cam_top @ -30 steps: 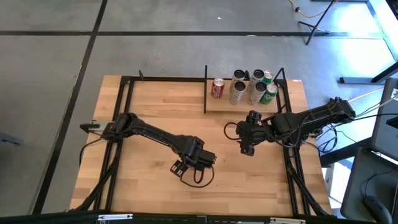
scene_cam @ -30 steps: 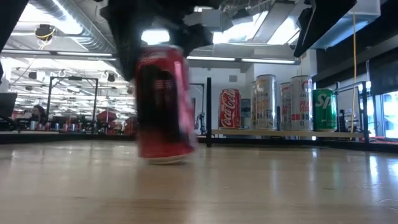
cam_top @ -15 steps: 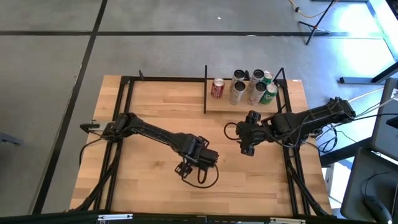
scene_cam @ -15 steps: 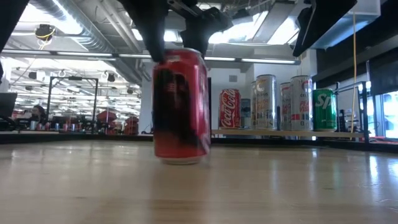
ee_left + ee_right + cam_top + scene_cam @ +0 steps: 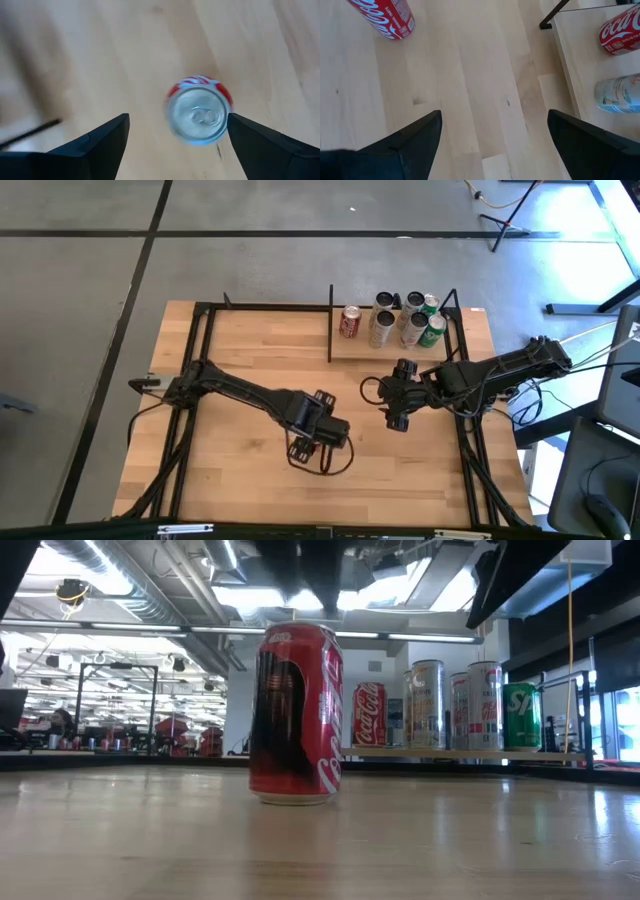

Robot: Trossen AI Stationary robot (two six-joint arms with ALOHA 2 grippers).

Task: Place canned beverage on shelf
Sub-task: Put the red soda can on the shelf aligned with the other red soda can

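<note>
Wooden desk carries everything. Beyond the right hand, whose fingers stand wide and empty, the shelf holds seven upright cans. Directly beneath the left hand, fingers spread wide and gripping nothing, a red cola can stands upright on bare wood, well apart from the shelf. Only the left wrist view shows its silver top.

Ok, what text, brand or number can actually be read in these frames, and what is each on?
"Coca-Cola": script on the red can on the shelf.
"Sp": start of a cut-off word on the green can.
White script on the red can on the table: only partly shown, but readable as part of "Coca-Cola".
Silver cans: print too small to read.
</note>
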